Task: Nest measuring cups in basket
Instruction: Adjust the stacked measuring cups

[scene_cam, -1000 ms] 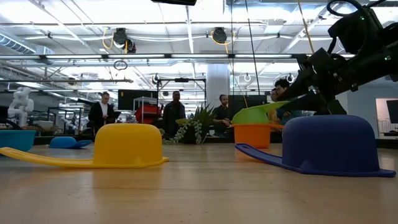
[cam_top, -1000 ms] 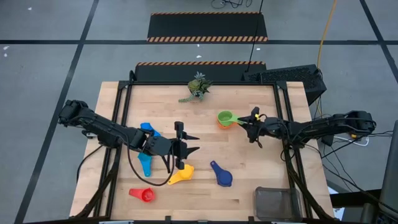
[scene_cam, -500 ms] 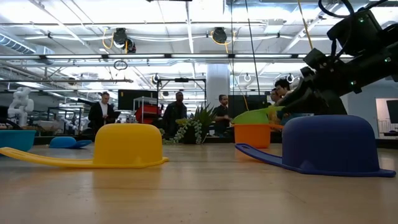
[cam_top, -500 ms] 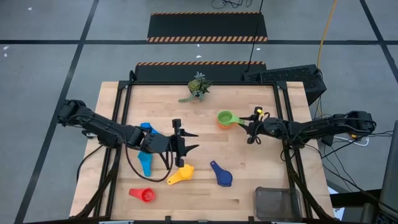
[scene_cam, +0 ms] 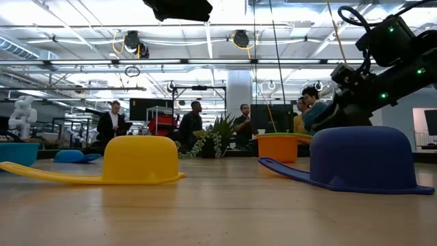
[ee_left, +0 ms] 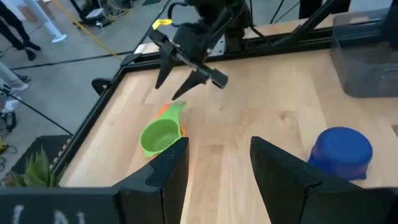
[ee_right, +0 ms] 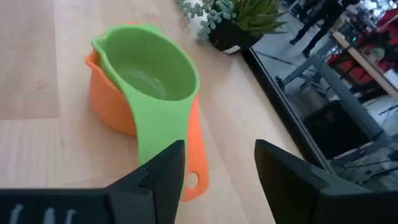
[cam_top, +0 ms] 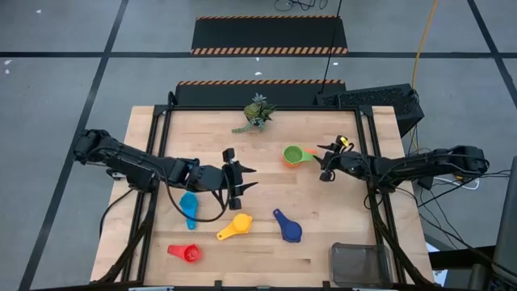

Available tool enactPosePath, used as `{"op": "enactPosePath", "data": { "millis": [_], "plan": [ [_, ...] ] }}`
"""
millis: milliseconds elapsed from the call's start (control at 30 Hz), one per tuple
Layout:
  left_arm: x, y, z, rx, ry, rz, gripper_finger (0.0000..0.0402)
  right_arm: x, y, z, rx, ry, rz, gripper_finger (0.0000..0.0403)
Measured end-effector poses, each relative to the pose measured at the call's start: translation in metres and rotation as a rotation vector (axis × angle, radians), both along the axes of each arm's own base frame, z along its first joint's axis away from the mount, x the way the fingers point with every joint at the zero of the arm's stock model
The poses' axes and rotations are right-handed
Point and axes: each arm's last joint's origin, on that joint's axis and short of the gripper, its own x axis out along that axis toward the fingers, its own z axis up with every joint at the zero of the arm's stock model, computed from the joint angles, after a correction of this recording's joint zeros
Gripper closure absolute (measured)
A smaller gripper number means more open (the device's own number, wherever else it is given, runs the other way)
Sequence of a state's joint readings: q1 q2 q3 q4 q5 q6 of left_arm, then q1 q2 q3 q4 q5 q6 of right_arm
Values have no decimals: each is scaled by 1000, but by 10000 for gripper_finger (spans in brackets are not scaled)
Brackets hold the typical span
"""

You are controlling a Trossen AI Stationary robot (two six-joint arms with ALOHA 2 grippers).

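On your left, the red cup [cam_top: 188,253] lies near the table's [cam_top: 323,210] front edge, with the light blue cup [cam_top: 189,205] behind it. Your left gripper [cam_top: 242,179] hangs open and empty above the yellow cup [cam_top: 235,226]. The dark blue cup [cam_top: 287,228] sits mid-table. Farther back, the green cup [cam_top: 294,153] sits nested in the orange cup [ee_right: 106,102]. Your right gripper [cam_top: 325,162] is open, empty, just beside their handles. The basket [cam_top: 359,263] stands at the front right corner.

Orange cup [cam_top: 290,159] mostly hidden under green cup [cam_top: 293,153].
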State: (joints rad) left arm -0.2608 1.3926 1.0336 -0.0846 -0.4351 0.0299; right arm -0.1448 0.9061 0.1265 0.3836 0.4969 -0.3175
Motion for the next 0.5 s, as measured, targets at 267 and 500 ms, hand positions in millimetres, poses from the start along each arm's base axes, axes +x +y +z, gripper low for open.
{"op": "enactPosePath", "data": {
  "millis": [267,500],
  "plan": [
    [0,-1,0,-21,1,-13,227,22,1,46,324,-15,-15,165],
    [2,5,2,-25,-19,8,227,51,-9,93,284,186,8,69]
  ]
}}
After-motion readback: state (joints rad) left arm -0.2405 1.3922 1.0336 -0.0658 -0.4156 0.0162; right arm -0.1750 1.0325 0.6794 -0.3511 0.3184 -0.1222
